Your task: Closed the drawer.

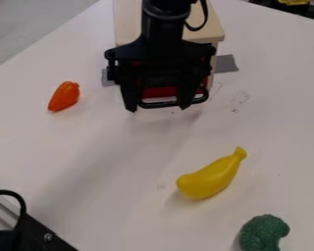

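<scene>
Red, with a black handle (161, 104), the drawer (161, 91) sits in a pale wooden cabinet (211, 34), the gripper (158, 108) at the cabinet's front, fingers spread.

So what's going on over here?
A robot's open pincer hangs at the black handle of a red drawer in a small wooden cabinet. It seems to be about closing the drawer, but I can't tell if it's fully shut. A yellow banana, an orange toy and green broccoli lie on the table.
</scene>
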### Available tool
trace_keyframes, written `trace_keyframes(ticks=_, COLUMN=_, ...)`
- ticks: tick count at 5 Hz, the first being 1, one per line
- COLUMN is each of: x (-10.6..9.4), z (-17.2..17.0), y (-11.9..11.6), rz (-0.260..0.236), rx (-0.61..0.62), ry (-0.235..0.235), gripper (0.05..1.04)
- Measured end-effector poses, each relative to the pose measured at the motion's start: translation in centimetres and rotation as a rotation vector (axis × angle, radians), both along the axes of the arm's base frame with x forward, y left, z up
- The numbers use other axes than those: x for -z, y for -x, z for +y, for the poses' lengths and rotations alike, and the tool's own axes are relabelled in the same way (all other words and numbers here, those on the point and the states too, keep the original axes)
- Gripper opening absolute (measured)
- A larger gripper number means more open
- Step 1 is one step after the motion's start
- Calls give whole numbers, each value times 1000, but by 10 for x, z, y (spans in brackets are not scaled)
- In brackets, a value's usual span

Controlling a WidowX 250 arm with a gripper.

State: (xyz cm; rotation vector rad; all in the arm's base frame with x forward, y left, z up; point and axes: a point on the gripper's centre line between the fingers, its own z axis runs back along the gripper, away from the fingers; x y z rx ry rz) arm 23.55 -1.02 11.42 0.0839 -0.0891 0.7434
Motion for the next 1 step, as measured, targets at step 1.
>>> trace_keyframes(ticks=1, x=0, z=0, y=0, rz=0, rx=2, ry=-1, gripper=989)
